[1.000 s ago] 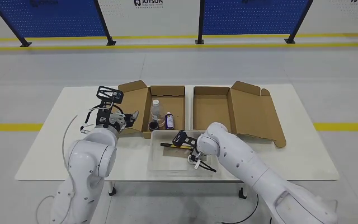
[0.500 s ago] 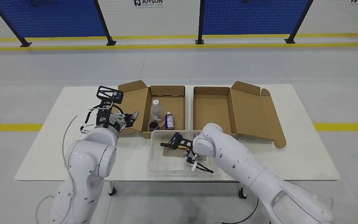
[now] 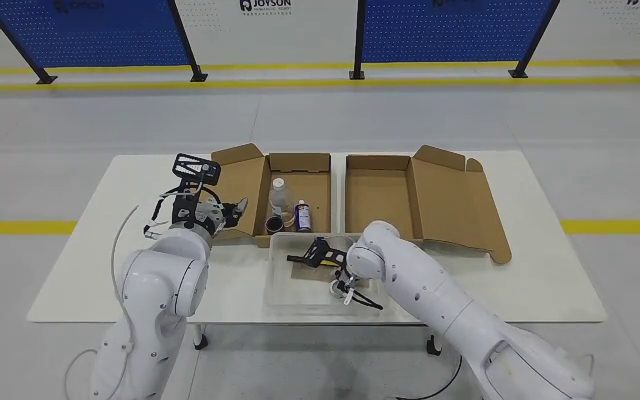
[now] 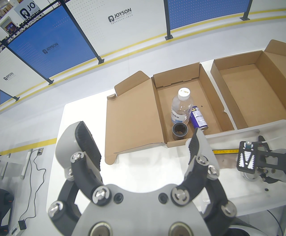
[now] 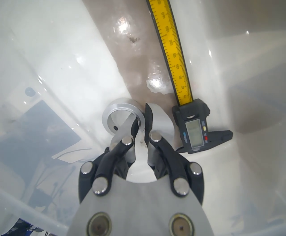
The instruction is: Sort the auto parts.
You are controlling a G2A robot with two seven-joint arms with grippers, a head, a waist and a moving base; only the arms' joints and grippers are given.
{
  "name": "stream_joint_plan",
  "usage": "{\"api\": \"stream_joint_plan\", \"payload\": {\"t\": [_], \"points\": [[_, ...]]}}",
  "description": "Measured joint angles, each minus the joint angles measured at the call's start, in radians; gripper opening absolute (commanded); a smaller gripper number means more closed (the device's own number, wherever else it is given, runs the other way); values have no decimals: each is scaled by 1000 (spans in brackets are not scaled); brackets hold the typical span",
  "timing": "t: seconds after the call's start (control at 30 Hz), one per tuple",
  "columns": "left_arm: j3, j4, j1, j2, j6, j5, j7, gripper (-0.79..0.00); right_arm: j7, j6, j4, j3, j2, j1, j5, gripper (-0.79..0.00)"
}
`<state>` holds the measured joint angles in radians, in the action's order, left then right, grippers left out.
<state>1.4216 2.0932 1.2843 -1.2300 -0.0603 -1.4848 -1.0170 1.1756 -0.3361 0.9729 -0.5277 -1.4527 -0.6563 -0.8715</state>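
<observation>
Pinches ring (image 5: 120, 106) wall in right pincer (image 5: 141, 118), likely to lift it from tray (image 5: 55, 55); holds left pincer (image 4: 137, 130) spread, idle, near box (image 4: 134, 116).

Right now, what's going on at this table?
The right pincer is shut on the wall of a silver metal ring inside the clear plastic bin, next to a yellow-scaled digital caliper. The left pincer is open above the white table, beside the brown cardboard box holding a clear plastic bottle, a blue can and a black ring.

Logo lettering on wall panels (image 4: 119, 17), scale numerals on yellow caliper (image 5: 176, 64) (bottle (image 4: 181, 107), can (image 4: 199, 118) labels illegible)
</observation>
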Motion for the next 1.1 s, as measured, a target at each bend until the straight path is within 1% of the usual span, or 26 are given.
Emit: {"api": "stream_joint_plan", "payload": {"t": [0.03,0.07,0.1,0.37,0.5,0.67,0.8,0.9,1.03,1.1], "points": [[0,0,0,0,0,0,0,0,0,-1,-2,-1,-1,0,1,-708],[0,0,0,0,0,0,0,0,0,-2,-3,-1,-2,0,1,-736],[0,0,0,0,0,0,0,0,1,-2,-4,-1,-2,0,1,-785],[0,0,0,0,0,0,0,0,-4,-7,-15,-6,-8,1,6,-785],[0,0,0,0,0,0,0,0,-30,-5,14,-36,0,-5,18,-785],[0,0,0,0,0,0,0,0,-60,-3,106,-109,32,-39,36,-785],[0,0,0,0,0,0,0,0,-83,-12,221,-189,68,-96,50,-785],[0,0,0,0,0,0,0,0,-106,-31,319,-266,98,-156,70,-785],[0,0,0,0,0,0,0,0,-168,-90,428,-388,137,-267,167,-785],[0,0,0,0,0,0,0,0,-196,-123,460,-435,150,-314,214,-785]]}}
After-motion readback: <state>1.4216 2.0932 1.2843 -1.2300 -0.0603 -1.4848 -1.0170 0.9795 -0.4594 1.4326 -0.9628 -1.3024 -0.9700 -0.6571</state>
